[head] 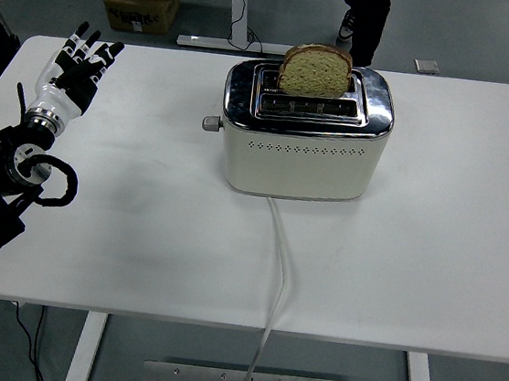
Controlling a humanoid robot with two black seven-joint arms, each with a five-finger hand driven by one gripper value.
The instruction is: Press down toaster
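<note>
Spread-fingered and empty, the left hand point(85, 59) is being held well left of the toaster point(304, 136), whose lever point(211, 123) is facing it.

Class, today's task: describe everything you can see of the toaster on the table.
The toaster is a cream-coloured box with rounded corners and a shiny metal top holding two long slots. A row of small holes runs along its near side. A grey lever sticks out at its left end, set high. A slice of bread stands tall in the far slot; the near slot looks empty. It stands upright on the white table, toward the far side, and a white cord trails from it over the near edge. No hand touches it.
</note>
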